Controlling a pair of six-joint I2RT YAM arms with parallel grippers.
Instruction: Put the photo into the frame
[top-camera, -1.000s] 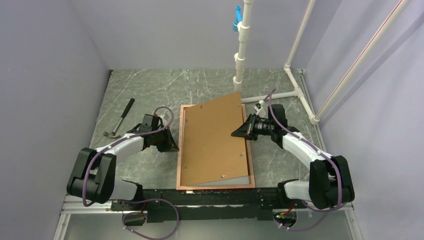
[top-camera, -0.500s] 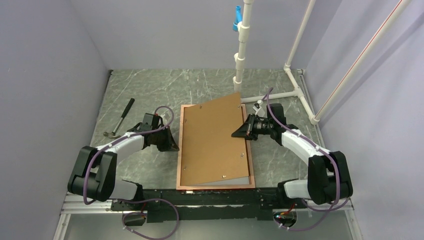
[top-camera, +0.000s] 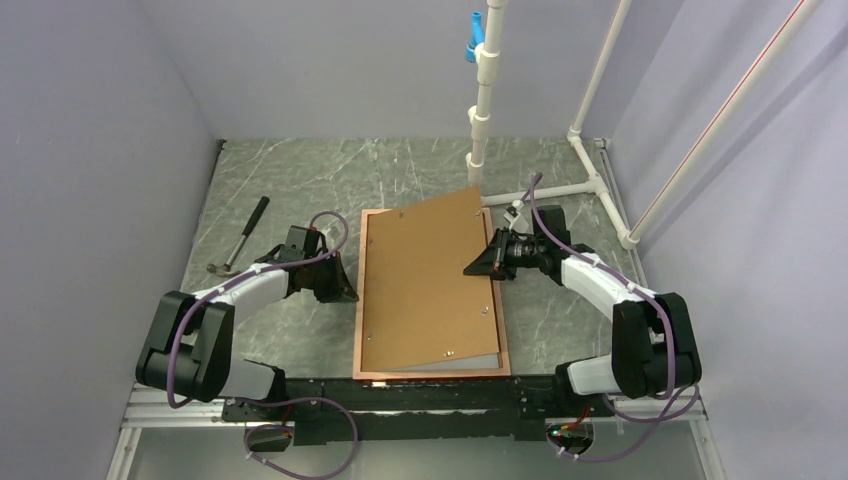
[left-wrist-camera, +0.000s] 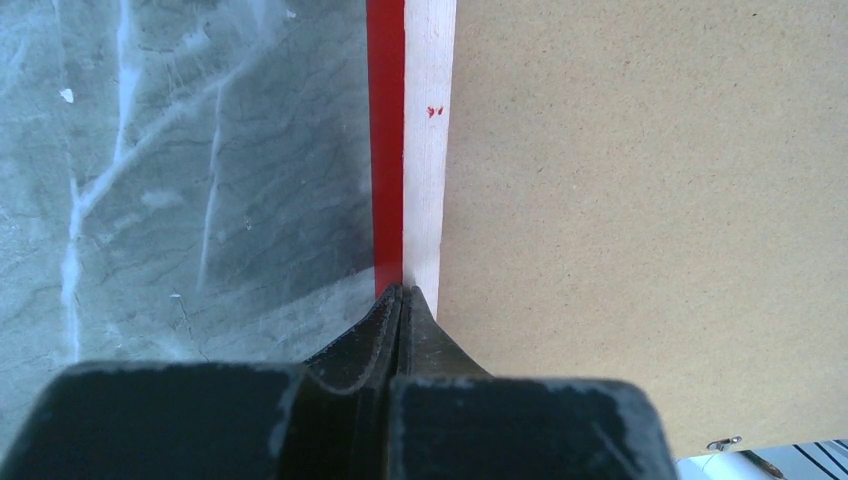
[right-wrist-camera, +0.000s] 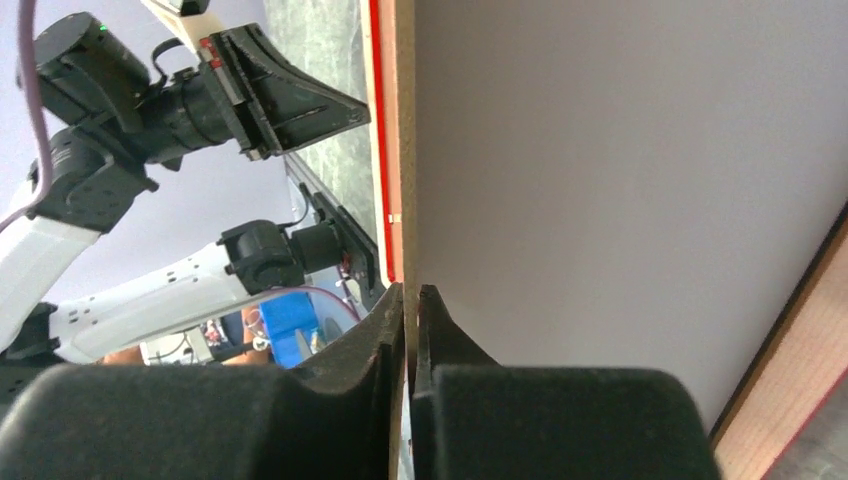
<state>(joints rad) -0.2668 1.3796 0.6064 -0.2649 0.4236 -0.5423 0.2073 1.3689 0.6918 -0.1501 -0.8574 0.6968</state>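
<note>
Frame (top-camera: 361, 300) 1, backing board (top-camera: 430, 280) 1, hammer (top-camera: 240, 238) 1

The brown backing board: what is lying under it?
The frame lies under the brown backing board, its rim showing. A pale sheet peeks out at the near right corner, perhaps the photo's back. The rest is covered.

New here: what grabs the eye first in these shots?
The brown backing board lies skewed over the frame at centre, its right edge pinched in the right gripper. The left gripper sits shut with its tips at the frame's left edge. A hammer lies on the table at left.
</note>
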